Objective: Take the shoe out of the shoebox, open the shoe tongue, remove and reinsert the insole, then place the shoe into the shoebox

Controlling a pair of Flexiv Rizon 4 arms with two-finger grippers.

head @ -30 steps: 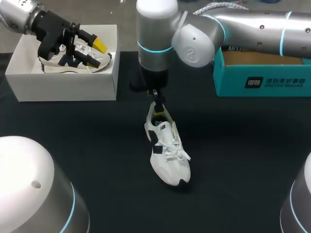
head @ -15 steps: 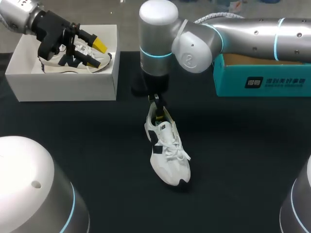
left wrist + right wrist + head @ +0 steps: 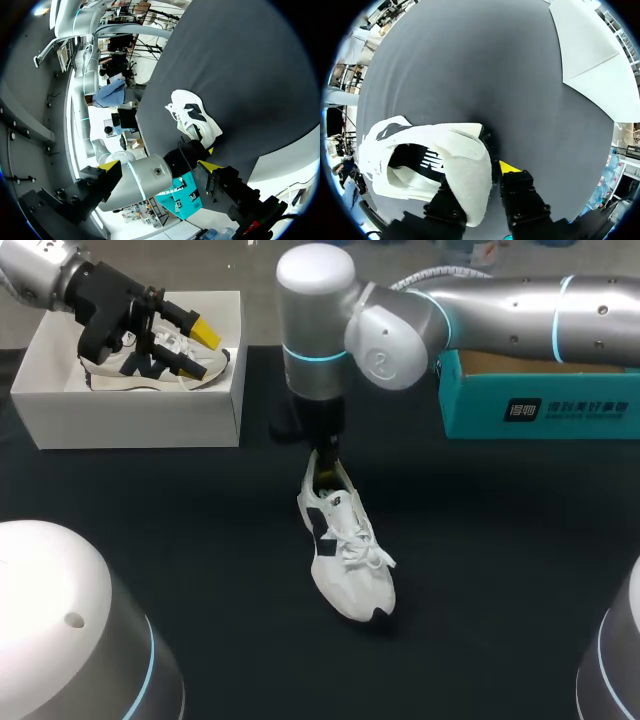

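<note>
Right fingers grip the shoe by its heel collar, one inside, one outside; it stretches ahead of them on the surface. I should steady the heel firmly for opening the tongue. My left fingers hang spread over the shoebox.

Even overhead light; glare on right arm, shoe bright.

The shoe hides one right pincer finger; teal box runs off-frame.
</note>
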